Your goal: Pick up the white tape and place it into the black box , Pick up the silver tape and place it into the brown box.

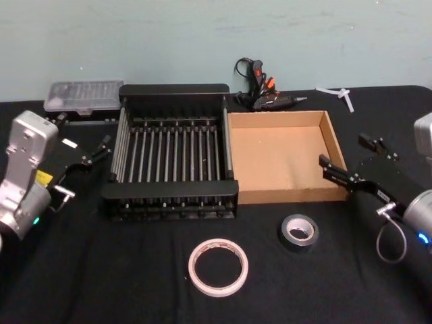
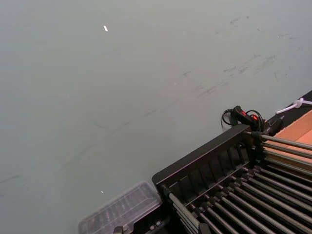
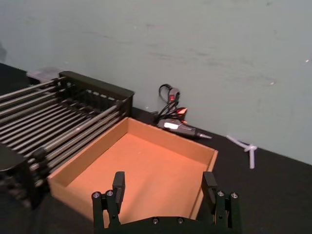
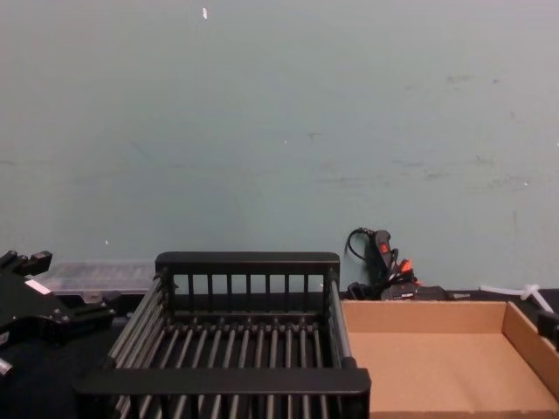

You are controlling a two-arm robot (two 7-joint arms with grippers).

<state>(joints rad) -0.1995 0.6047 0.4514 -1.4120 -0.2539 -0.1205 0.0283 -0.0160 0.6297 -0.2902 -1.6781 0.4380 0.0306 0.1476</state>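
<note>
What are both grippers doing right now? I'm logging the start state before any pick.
Left gripper: open, holding nothing, beside the black box.
Right gripper: open, holding nothing, at the brown box right wall.

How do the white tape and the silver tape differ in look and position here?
The white tape is a wide, thin, pale ring with a large hole; the silver tape is a smaller, thicker, dark grey roll with a narrower hole. The white tape lies in front of the black box; the silver tape lies in front of the brown box. Both lie flat on the table, untouched.
</note>
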